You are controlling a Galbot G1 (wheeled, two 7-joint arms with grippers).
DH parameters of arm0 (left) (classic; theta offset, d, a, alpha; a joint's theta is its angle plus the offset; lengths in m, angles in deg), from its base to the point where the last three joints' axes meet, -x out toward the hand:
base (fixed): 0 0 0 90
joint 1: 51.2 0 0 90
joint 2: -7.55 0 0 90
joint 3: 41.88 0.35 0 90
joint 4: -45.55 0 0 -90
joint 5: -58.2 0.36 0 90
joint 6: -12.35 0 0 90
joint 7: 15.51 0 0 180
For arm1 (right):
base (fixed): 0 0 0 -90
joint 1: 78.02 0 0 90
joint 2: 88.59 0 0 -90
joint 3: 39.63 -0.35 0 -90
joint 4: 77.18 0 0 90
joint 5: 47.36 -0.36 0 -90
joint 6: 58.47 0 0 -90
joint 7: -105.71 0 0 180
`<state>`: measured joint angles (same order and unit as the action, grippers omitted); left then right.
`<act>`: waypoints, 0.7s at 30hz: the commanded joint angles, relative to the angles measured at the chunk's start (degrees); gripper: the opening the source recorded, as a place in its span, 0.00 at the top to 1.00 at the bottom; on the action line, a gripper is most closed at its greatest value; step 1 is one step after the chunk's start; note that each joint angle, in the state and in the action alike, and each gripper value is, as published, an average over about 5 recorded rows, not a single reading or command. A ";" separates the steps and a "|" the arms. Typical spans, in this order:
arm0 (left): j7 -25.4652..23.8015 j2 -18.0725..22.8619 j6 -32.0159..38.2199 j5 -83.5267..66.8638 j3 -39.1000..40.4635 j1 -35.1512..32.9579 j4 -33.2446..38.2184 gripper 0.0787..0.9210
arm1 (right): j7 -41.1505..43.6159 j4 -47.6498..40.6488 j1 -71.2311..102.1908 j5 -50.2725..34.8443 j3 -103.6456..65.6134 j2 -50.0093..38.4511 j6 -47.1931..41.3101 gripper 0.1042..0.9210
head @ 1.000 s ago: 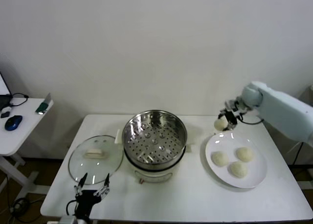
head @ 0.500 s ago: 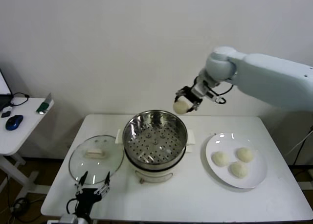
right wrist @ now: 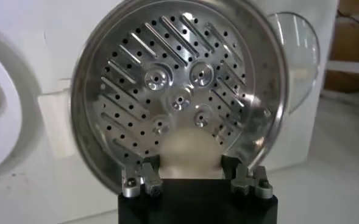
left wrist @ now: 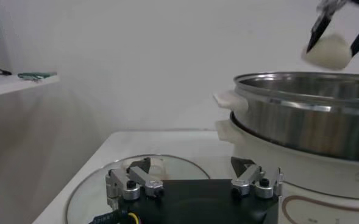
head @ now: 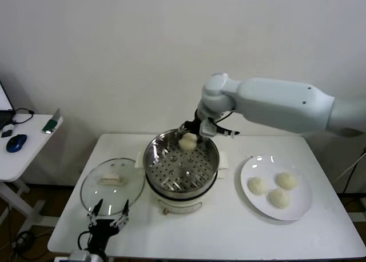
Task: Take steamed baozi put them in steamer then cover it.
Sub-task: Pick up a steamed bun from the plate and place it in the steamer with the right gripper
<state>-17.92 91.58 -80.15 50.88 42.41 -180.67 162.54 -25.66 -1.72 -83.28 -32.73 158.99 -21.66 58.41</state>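
Setting: a white desk (head: 229, 233) stands against a plain pale wall, with a side table at the robot's left.
Head view, carrier: the right hand (head: 189, 141) pinches one steamed baozi (head: 187, 142) above the far rim of the steamer (head: 180, 159), over its perforated tray (head: 177, 169).
Head view, supply: three more baozi (head: 257, 185) lie on the white plate (head: 297, 207) at the right of the steamer.
Head view, cover: the glass lid (head: 112, 185) lies flat on the desk left of the steamer, its cream handle (head: 110, 179) up, long axis running roughly across the desk.
Head view, idle arm: the left hand (head: 107, 221) waits spread at the near desk edge, just before the lid.
Left wrist view: the spread fingers (left wrist: 133, 182) frame the lid (left wrist: 100, 189); the bun (left wrist: 328, 50) hangs above the steamer rim (left wrist: 301, 82).
Right wrist view: the bun (right wrist: 190, 152) sits between the fingers (right wrist: 144, 178), the tray (right wrist: 179, 91) below it; being round, it has no clear long axis.
Doing it well: I judge it best to lower straight down toward one side of the tray, release low, and leave room for the other three.
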 commanded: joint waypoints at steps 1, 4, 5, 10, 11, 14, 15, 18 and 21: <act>-0.04 -0.03 -0.07 0.01 -0.01 0.18 -0.39 0.12 | -1.91 -6.52 7.05 6.71 -0.89 3.63 2.92 0.31; -0.06 -0.09 -0.12 0.03 -0.01 0.54 -0.71 0.12 | -2.30 -8.92 8.41 7.82 -1.79 4.45 3.53 0.31; -0.06 -0.10 -0.13 0.03 -0.01 0.66 -0.82 0.12 | -2.42 -9.63 8.72 8.04 -2.00 4.73 3.67 0.31; -0.05 -0.21 -0.14 0.07 -0.03 1.03 -1.27 0.12 | -3.12 -13.37 9.98 9.80 -3.03 6.28 4.53 0.31; -0.04 -0.22 -0.13 0.08 -0.02 1.04 -1.30 0.12 | -3.22 -14.29 10.20 10.18 -3.33 6.62 4.77 0.31; -0.03 -0.22 -0.07 0.14 0.07 1.01 -1.35 0.12 | -3.56 -16.96 10.69 10.53 -4.23 7.63 5.49 0.30; -0.02 -0.22 -0.05 0.17 0.10 0.99 -1.37 0.12 | -3.68 -17.54 10.80 10.46 -4.47 7.88 5.64 0.30; 0.01 -0.22 0.04 0.26 0.18 0.91 -1.40 0.12 | -3.96 -18.50 10.91 10.05 -4.85 8.54 6.11 0.26; 0.03 -0.21 0.12 0.39 0.24 0.79 -1.32 0.12 | -4.19 -18.52 10.70 8.61 -4.81 8.83 6.59 0.17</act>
<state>-17.92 91.40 -80.08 51.23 42.61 -179.89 161.22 -29.27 -16.19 -74.25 -25.12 155.13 -14.53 64.27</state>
